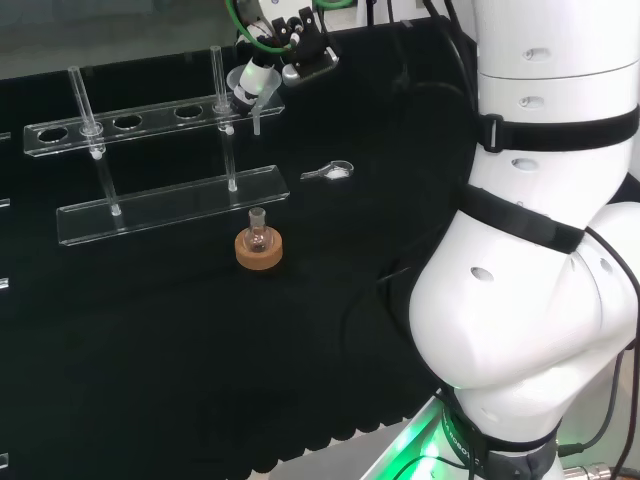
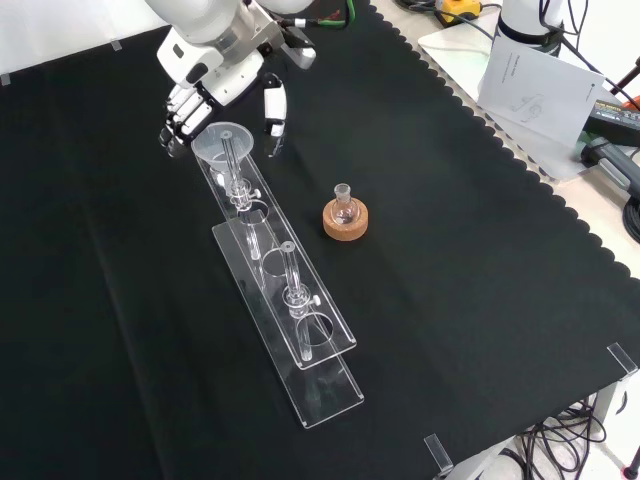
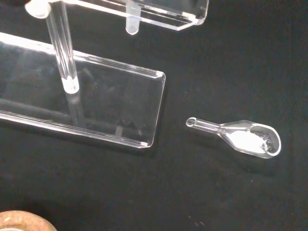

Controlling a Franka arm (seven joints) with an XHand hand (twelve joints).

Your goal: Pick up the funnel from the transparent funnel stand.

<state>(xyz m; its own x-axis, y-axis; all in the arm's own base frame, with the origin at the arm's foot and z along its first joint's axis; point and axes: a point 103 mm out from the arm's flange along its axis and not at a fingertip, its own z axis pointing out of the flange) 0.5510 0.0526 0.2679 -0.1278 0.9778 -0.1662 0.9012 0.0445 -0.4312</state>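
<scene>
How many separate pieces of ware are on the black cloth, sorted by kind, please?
Funnel stand: 1
Funnel, sitting in the stand's end hole by the hand: 1
Small flask: 1
Cork ring under the flask: 1
Clear scoop with white powder: 1
Total: 5

Arm (image 1: 530, 250) is glossy white, built of fat rounded links; black bands ring the joints; small grey dimple-like screw recesses dot the shells; a green light glows at the base, with thin black cables trailing beside it. Hand (image 2: 215, 75) has a white housing; its fingers (image 2: 181, 112) are white with black segments and black edging; the thumb (image 2: 274, 104) is white with a dark tip; green cables and black wiring loop over the back of the hand in head view.
</scene>
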